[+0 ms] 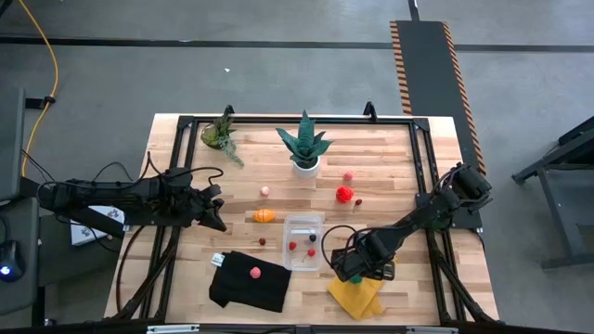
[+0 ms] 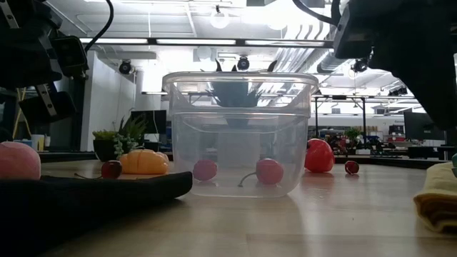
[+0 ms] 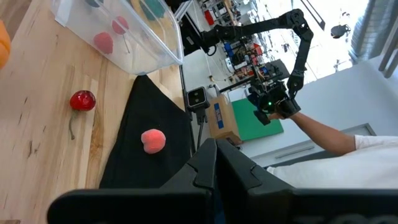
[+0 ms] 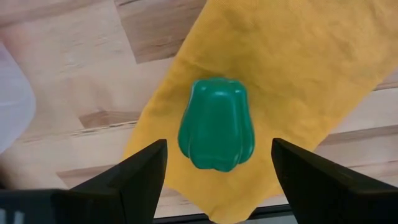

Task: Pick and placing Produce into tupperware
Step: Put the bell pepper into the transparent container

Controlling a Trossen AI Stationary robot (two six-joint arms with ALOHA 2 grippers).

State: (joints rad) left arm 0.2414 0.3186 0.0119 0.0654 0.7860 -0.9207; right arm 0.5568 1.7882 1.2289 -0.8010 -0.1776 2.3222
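High view shows the left gripper [image 1: 219, 215] at the left side of the table [image 1: 176, 139], its fingers pressed together and holding nothing; it stays apart from all produce; right of it an orange fruit [image 1: 264, 216] lies on the bare wood, with a small pink piece [image 1: 264, 191] behind it; nearer the front edge, a black cloth [image 1: 251, 286] carries a pink peach [image 1: 254, 272]; the tupperware [image 1: 303, 240] stands just right of the cloth, near the middle of the table, and has some small red pieces [image 1: 292, 246] inside; a red fruit [image 1: 344, 194] lies beyond it on the wood; further right, the right gripper [image 1: 348, 271] hovers over a yellow cloth [image 1: 357, 295]; in the right wrist view its fingers [image 4: 140, 171] are spread wide apart, one at each side of a green pepper [image 4: 216, 132] which lies on that cloth, not touching it.
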